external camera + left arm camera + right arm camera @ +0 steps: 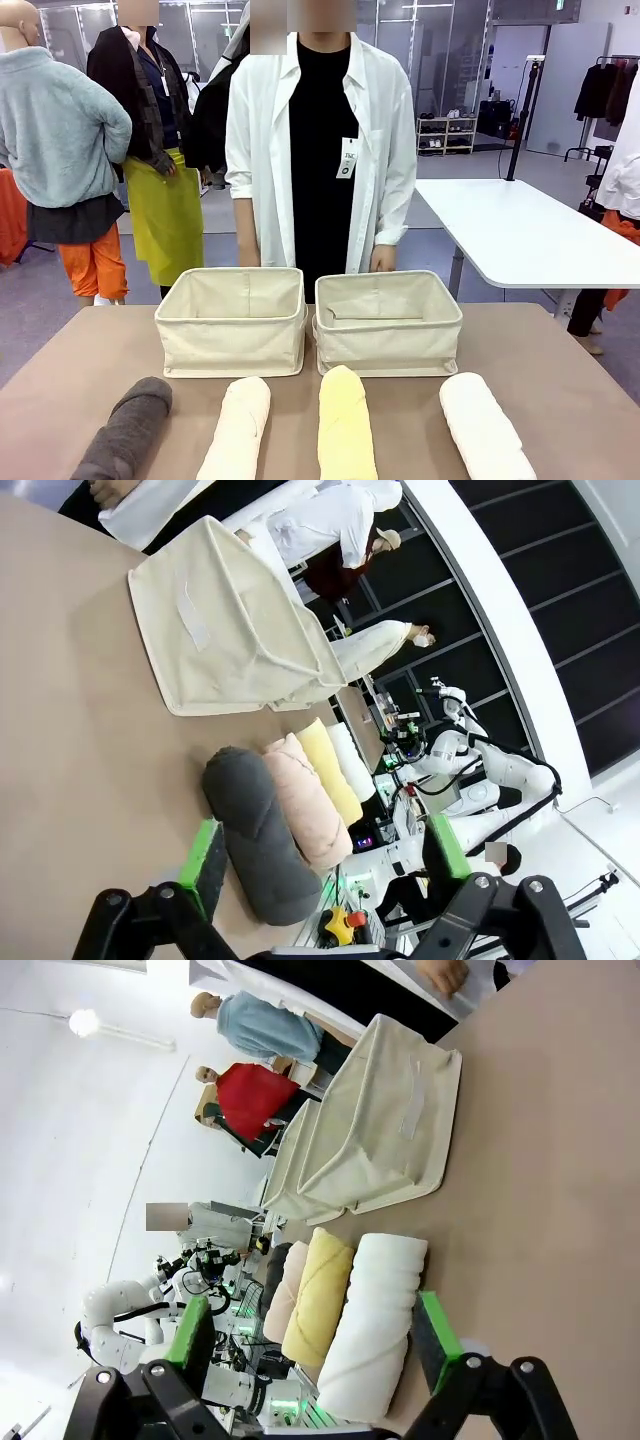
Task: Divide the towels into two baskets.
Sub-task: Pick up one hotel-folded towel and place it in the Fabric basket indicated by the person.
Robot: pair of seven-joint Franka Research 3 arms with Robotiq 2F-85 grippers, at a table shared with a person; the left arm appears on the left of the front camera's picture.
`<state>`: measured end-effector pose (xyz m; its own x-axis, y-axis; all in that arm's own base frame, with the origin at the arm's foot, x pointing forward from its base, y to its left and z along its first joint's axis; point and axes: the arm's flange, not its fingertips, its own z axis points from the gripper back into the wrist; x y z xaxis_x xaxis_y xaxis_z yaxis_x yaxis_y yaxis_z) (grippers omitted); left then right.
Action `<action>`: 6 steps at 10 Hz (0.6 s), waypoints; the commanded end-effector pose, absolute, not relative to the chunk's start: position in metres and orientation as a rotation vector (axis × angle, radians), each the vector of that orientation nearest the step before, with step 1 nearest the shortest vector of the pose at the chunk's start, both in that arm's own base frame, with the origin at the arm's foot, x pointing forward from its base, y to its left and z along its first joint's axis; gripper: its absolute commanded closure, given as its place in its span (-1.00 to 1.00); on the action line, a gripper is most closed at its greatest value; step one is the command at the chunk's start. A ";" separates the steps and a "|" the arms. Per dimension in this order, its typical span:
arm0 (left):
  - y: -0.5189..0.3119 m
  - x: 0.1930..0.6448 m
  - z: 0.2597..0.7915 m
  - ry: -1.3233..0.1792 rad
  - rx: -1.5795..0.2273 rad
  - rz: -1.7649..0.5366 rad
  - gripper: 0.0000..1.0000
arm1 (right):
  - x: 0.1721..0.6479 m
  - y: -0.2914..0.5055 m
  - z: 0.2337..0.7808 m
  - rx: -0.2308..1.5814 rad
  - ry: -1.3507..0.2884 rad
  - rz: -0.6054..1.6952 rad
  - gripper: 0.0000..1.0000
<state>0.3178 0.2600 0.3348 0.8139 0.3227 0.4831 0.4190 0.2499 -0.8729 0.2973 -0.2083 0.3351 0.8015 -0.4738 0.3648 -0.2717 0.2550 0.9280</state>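
Observation:
Four rolled towels lie in a row along the table's near edge: dark grey (127, 430), cream-peach (238, 428), pale yellow (345, 425) and white (484, 428). Behind them stand two cream canvas baskets side by side, the left basket (232, 322) and the right basket (388, 322), both with nothing inside. My left gripper (325, 865) is open, held well above the table, short of the dark grey towel (258, 832). My right gripper (315, 1335) is open too, with the white towel (375, 1320) lying below and ahead of it.
A person in a white shirt (320, 150) stands at the far side of the brown table (560, 370), hands hanging just behind the baskets. A white table (520, 235) stands farther back on the right.

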 end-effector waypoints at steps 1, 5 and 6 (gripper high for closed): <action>0.260 0.316 0.334 -0.660 -1.346 -0.074 -1.00 | 0.296 -0.208 0.338 1.334 -0.673 -0.146 -1.00; 0.260 0.316 0.334 -0.660 -1.346 -0.074 -1.00 | 0.296 -0.208 0.338 1.334 -0.673 -0.146 -1.00; 0.260 0.316 0.334 -0.660 -1.346 -0.074 -1.00 | 0.296 -0.208 0.338 1.334 -0.673 -0.146 -1.00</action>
